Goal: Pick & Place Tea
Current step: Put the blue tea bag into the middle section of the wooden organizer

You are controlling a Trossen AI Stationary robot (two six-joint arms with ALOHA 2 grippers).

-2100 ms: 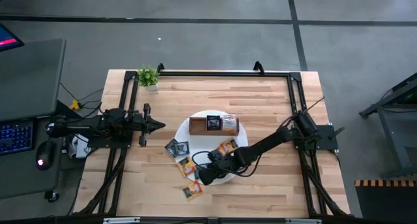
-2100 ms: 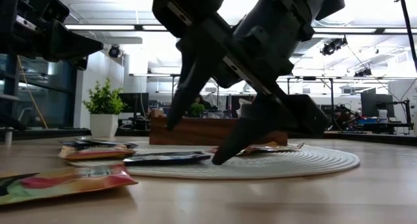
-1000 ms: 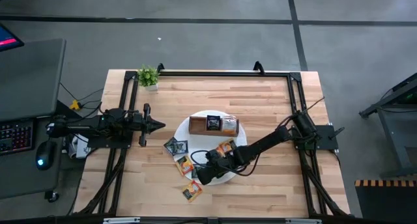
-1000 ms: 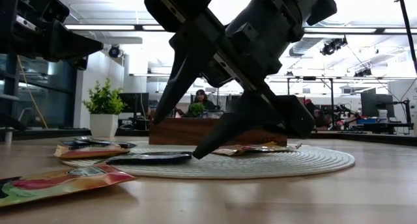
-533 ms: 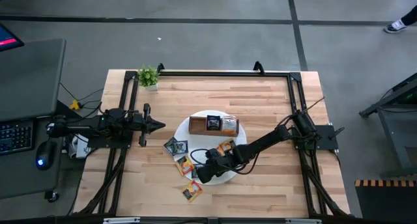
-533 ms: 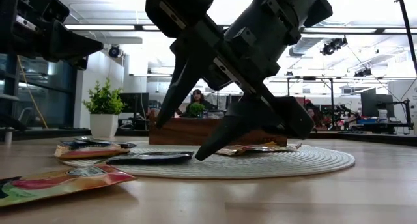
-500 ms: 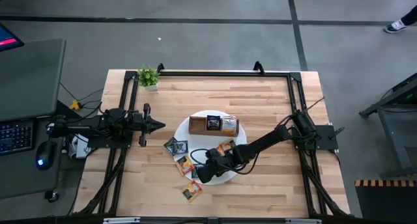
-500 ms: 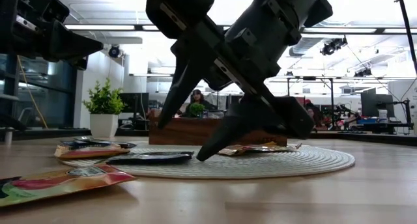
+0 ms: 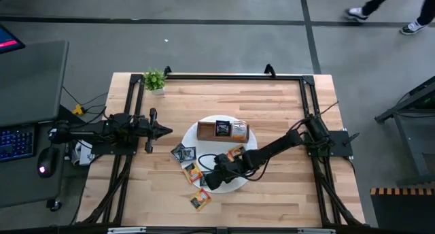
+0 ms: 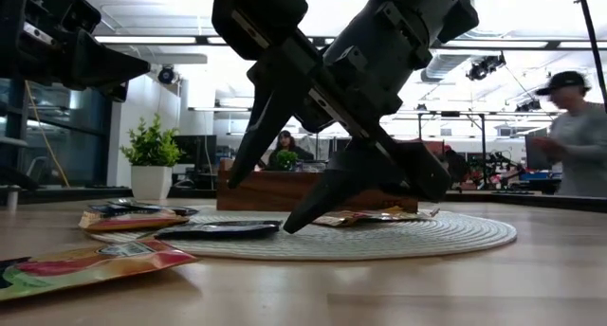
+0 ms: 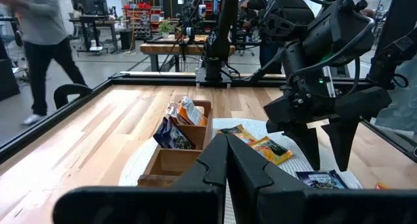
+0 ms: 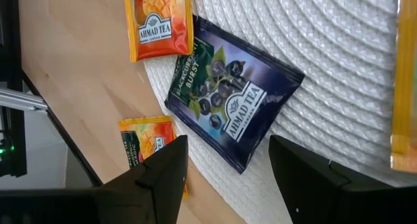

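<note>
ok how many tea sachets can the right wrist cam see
3: a blackcurrant sachet on the woven mat, a mango sachet beside it, a second mango sachet on the bare wood. A yellow edge may be a fourth.

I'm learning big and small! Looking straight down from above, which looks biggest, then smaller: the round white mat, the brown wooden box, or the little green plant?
1. Round white woven mat
2. Brown wooden box
3. Small green potted plant

We saw our right gripper (image 12: 228,160) with fingers spread, straddling a dark blue sachet (image 12: 231,100) lying on the white woven mat (image 12: 326,48). Two orange sachets (image 12: 158,22) lay at its ten and seven o'clock, the second on the wooden table (image 12: 78,87).
</note>
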